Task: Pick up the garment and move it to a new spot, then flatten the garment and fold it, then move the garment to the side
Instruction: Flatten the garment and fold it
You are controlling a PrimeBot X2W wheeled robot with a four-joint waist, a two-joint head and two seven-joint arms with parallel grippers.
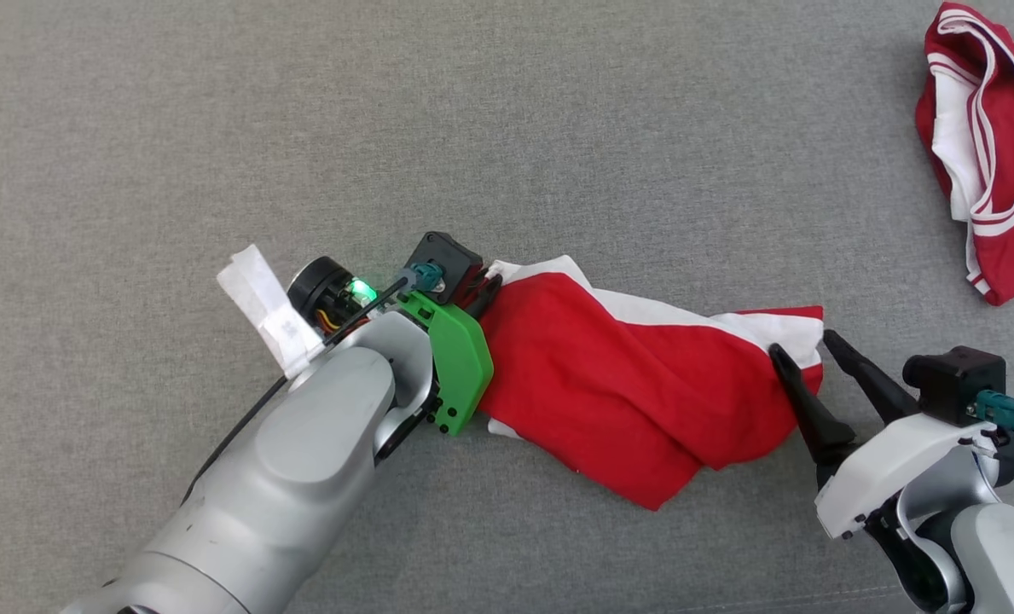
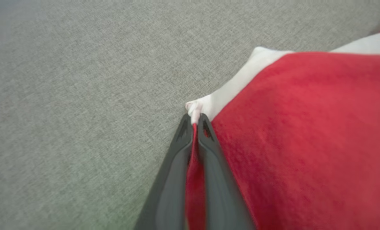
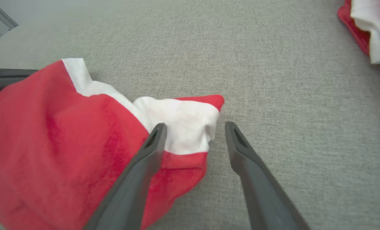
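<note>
On the grey worktop (image 1: pixel 472 128), centre, the garment (image 1: pixel 626 401) lies crumpled, left claw (image 2: pixel 194 118) pinched tight on one white-edged corner, right claw (image 1: pixel 802 343) gaping astride the opposite corner; it should probably bite deep before lifting.

The left gripper (image 1: pixel 483 294) is pinching the white-edged corner of the red and white garment (image 1: pixel 626 384). The garment is lying crumpled on the grey fabric surface (image 1: pixel 558 128), stretching from that claw to the right gripper (image 1: pixel 802 341). The right gripper is standing open, one finger over the cloth's end, the other just beside it. A second red garment (image 1: pixel 993 153) is lying well beyond the right claw.
</note>
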